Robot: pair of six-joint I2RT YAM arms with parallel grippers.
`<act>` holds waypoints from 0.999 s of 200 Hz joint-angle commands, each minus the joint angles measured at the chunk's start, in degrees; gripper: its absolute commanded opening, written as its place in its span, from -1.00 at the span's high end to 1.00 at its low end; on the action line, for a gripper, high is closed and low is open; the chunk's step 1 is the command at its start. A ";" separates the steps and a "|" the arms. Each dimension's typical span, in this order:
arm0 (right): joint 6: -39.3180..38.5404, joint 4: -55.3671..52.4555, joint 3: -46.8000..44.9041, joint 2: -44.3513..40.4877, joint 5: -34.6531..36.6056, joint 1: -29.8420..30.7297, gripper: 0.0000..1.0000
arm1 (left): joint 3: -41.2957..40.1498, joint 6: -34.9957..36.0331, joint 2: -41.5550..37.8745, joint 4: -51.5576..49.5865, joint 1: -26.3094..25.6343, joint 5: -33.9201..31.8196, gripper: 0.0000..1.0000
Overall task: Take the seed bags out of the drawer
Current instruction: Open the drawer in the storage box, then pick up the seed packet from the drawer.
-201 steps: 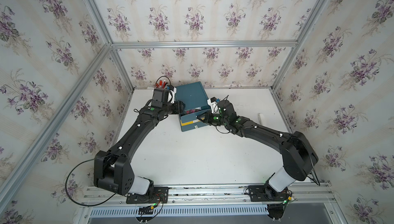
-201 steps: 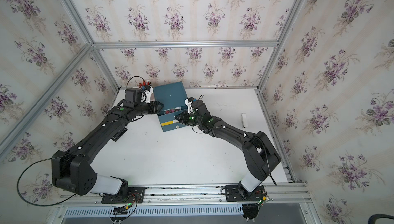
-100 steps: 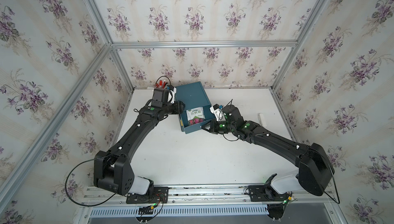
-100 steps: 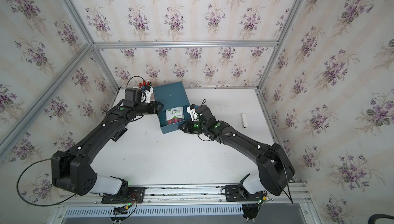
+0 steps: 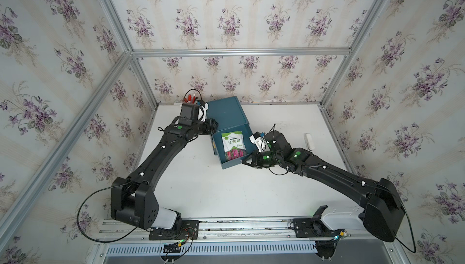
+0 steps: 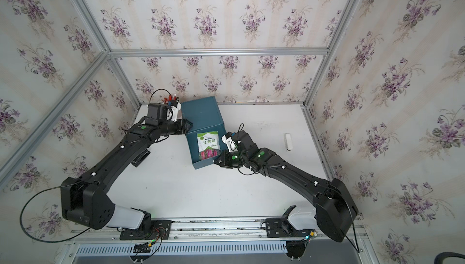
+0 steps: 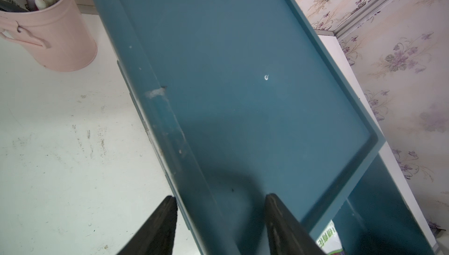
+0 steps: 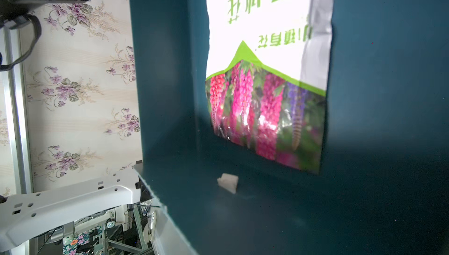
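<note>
While the teal drawer (image 5: pixel 232 165) stands pulled out of its cabinet (image 5: pixel 226 113), one seed bag (image 5: pixel 234 145) with a green-and-white top and pink blooms lies flat on the drawer's floor. It is just beside the right gripper (image 5: pixel 244 161), which sits closed at the drawer's front corner; whether it grips the front wall cannot be told. Behind the drawer, the left gripper (image 7: pixel 220 196) stands open over the cabinet's top edge.

cream striped wallpaper with purple flower sprigs (image 5: pixel 226 24) on all walls, silver aluminium frame bars (image 5: pixel 239 52) along the corners, scuffed white tabletop (image 5: pixel 214 194), even light
</note>
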 commanded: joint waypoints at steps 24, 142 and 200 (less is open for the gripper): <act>-0.86 -0.28 0.67 0.96 -1.06 0.18 1.00 | 0.63 1.67 0.88 -5.79 0.04 -1.95 -0.22; -3.58 -3.44 3.91 1.96 0.21 0.17 0.26 | 0.81 1.93 1.24 -6.08 0.04 -1.68 -0.22; -7.21 -13.39 8.08 0.30 1.58 0.01 -0.29 | 1.13 1.99 1.28 -6.40 0.04 -1.68 -0.22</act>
